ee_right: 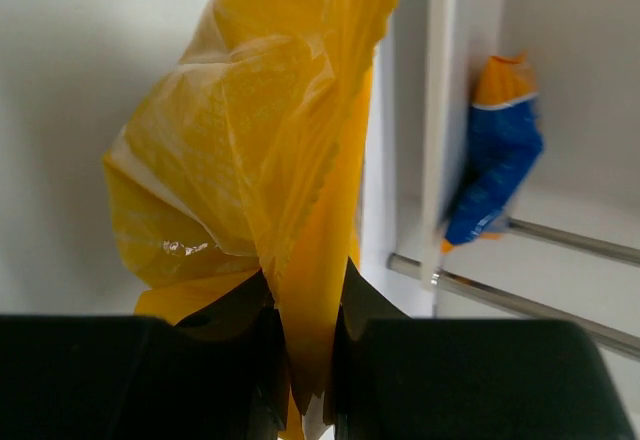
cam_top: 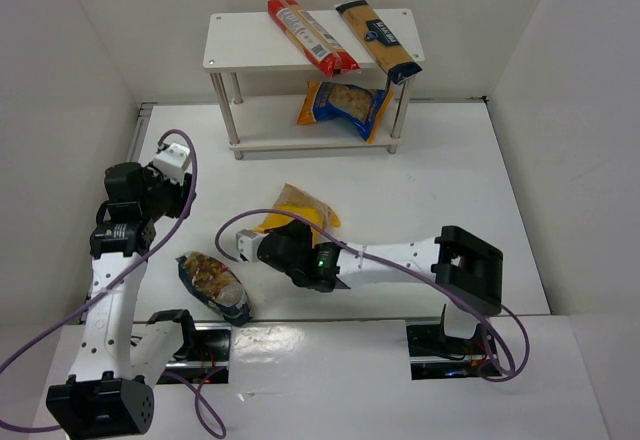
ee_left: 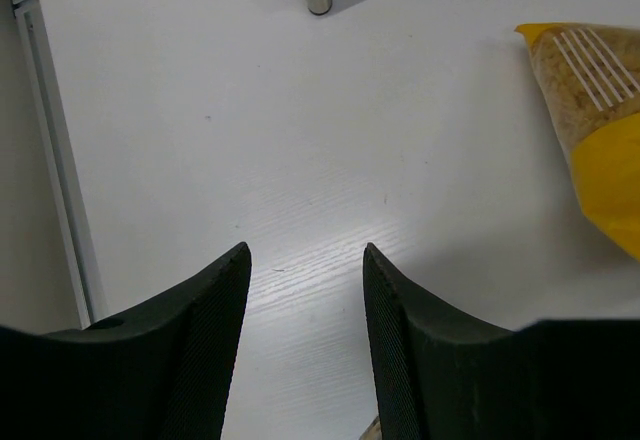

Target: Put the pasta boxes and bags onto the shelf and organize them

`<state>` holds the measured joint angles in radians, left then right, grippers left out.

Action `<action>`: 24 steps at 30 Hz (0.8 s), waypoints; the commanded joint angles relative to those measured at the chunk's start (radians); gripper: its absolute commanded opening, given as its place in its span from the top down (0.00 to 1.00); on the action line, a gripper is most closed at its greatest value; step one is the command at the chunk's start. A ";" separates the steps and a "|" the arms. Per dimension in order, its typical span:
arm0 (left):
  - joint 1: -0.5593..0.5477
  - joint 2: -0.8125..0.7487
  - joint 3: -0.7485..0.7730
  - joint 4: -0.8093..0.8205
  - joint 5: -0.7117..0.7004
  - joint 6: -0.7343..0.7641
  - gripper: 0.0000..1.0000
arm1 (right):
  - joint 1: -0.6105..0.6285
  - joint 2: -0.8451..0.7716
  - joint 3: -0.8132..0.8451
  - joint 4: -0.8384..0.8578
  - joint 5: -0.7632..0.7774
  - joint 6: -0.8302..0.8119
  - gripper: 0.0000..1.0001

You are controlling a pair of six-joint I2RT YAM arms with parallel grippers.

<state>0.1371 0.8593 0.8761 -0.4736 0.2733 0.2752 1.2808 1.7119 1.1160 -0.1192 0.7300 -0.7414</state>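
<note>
At the left, our left end effector (ee_left: 305, 257) hangs released and empty above the tabletop (ee_left: 300, 110), and the dark clear bag of brownish pasta (cam_top: 213, 285) lies just beside that arm. In the middle, short of the shelf (cam_top: 240, 40), our right end effector (ee_right: 305, 320) is clenched on the yellow bag (ee_right: 270, 160) by its thin edge. We judge the bag light, soft and slippery, its contents apt to sag. The shelf carries the long red pack (cam_top: 311, 35) and long yellow-navy pack (cam_top: 379, 40) on top, with the blue-yellow bag (cam_top: 345, 108) below.

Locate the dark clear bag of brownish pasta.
Top view, left of centre: the dark clear bag lies near the table's front edge, between the left arm and the yellow bag.
</note>
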 commanded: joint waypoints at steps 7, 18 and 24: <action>0.006 -0.029 -0.008 0.052 -0.065 -0.047 0.45 | 0.017 -0.009 -0.133 0.513 0.255 -0.363 1.00; 0.006 -0.039 -0.017 0.061 -0.054 -0.047 0.45 | 0.017 0.110 0.021 0.184 0.071 -0.011 0.96; 0.006 -0.039 -0.017 0.061 -0.054 -0.047 0.45 | -0.037 0.120 0.240 -0.104 -0.251 0.215 0.07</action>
<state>0.1371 0.8371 0.8608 -0.4408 0.2134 0.2543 1.2713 1.8523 1.2274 -0.0990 0.6506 -0.6922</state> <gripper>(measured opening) 0.547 0.887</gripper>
